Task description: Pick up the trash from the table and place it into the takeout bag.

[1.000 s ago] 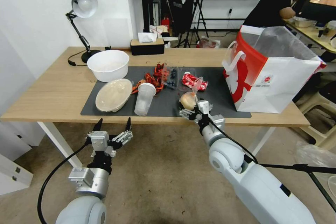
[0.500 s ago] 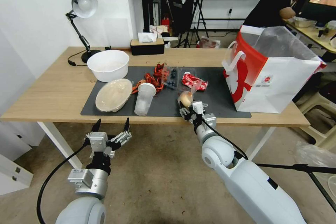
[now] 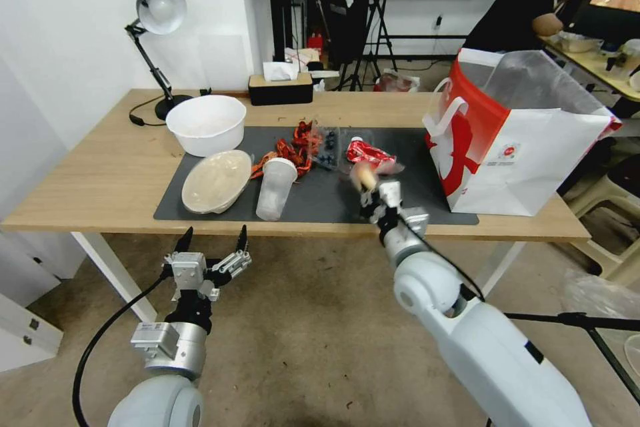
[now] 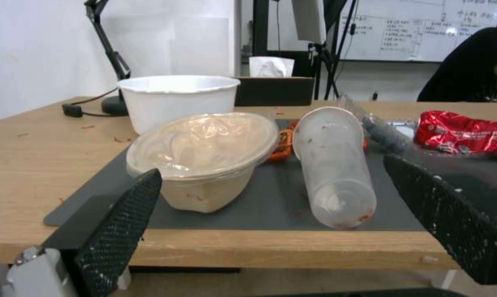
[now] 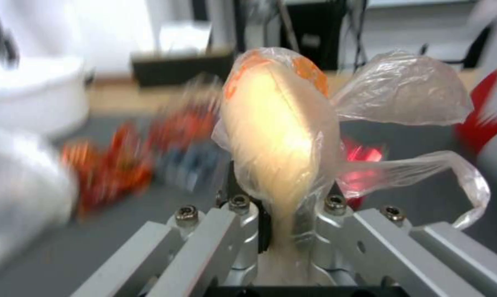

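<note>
Since half a second earlier the right gripper (image 3: 371, 190) had lifted the bun in clear plastic bag (image 3: 363, 175) off the dark mat and swung it toward three o'clock, nearer the takeout bag (image 3: 527, 147); nothing else on the table (image 3: 100, 180) had shifted. Going left to right: the left gripper (image 3: 212, 238) hung below the table's near edge at about seven o'clock, its fingers spread and holding nothing; the oval lidded container (image 3: 217, 180) and the frosted plastic cup (image 3: 275, 188) sat on the mat at its nine o'clock side, the cup lying tipped in the left wrist view (image 4: 334, 165); the crumpled red wrapper (image 3: 370, 155) lay just beyond the raised bun; in the right wrist view the jaws were clamped on the bun (image 5: 281, 123), loose plastic trailing off to one side. By my judgement the job was barely begun; one piece was in transit, nothing visibly inside the bag, and the container, cup and wrapper remained.
</note>
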